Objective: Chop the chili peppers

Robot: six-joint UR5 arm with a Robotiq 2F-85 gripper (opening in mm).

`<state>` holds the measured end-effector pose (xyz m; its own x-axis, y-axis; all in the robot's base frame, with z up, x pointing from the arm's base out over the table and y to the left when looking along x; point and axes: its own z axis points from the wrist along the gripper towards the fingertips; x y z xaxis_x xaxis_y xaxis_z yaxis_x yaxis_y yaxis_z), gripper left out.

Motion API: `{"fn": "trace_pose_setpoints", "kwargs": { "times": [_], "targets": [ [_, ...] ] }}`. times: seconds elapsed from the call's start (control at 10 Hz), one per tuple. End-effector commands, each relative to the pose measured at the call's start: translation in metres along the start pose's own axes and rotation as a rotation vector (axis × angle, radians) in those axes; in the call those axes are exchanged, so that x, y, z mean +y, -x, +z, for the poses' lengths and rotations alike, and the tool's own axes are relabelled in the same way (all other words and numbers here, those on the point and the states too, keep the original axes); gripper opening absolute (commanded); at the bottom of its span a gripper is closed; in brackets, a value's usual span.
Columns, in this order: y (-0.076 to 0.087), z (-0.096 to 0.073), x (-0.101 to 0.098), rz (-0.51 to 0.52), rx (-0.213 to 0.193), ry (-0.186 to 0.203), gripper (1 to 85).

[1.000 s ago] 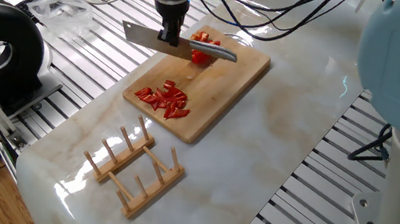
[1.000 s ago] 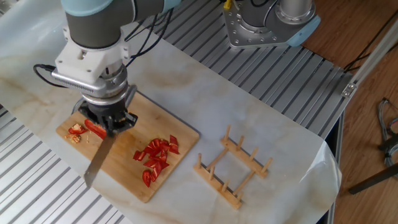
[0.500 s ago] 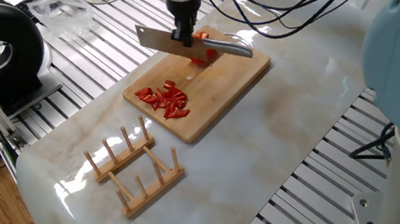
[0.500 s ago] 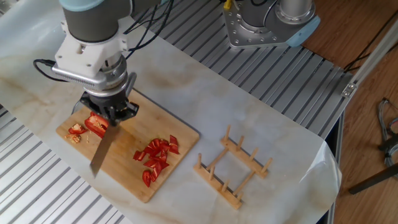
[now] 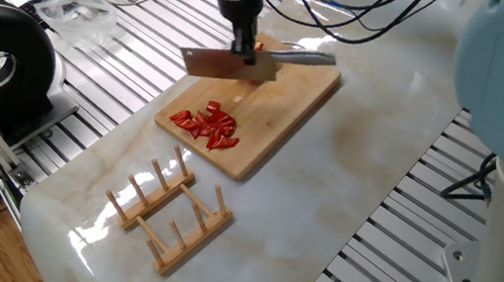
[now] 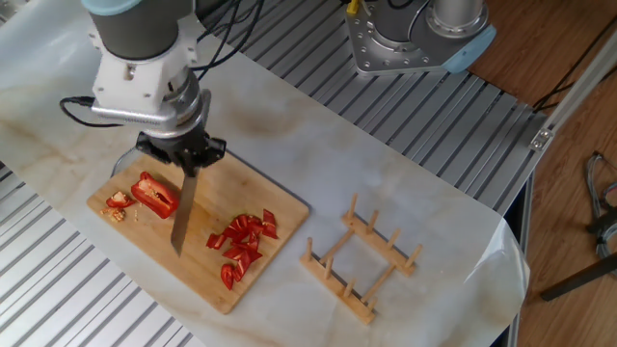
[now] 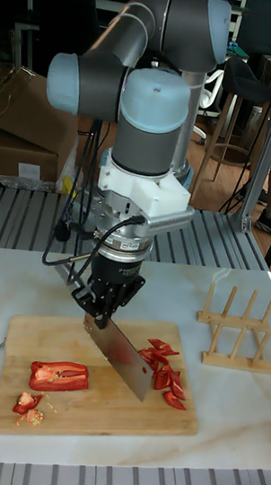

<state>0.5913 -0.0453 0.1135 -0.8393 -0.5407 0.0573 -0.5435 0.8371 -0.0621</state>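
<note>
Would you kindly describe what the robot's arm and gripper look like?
The arm is made of thick dark grey tubes with rounded pale blue joint caps. A white and silver flange sits at the wrist, trailed by black cables. The gripper below is small, black and two-fingered.
</note>
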Motion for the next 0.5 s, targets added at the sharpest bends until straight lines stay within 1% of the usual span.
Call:
{"fn": "trace_pose_setpoints", "kwargs": {
  "times": [0.0,0.1,0.2,0.3,0.4],
  "targets": [
    [-0.019,-0.009,-0.012,0.095,0.001,-0.061,1.3],
    [-0.022,-0.011,-0.025,0.225,-0.007,-0.114,1.3],
    [-0.027,-0.013,-0.037,0.31,-0.002,-0.156,1.3],
    [-0.025,-0.013,-0.037,0.328,-0.022,-0.139,1.3],
    [-0.021,-0.012,-0.04,0.327,-0.042,-0.138,1.3]
  ]
}}
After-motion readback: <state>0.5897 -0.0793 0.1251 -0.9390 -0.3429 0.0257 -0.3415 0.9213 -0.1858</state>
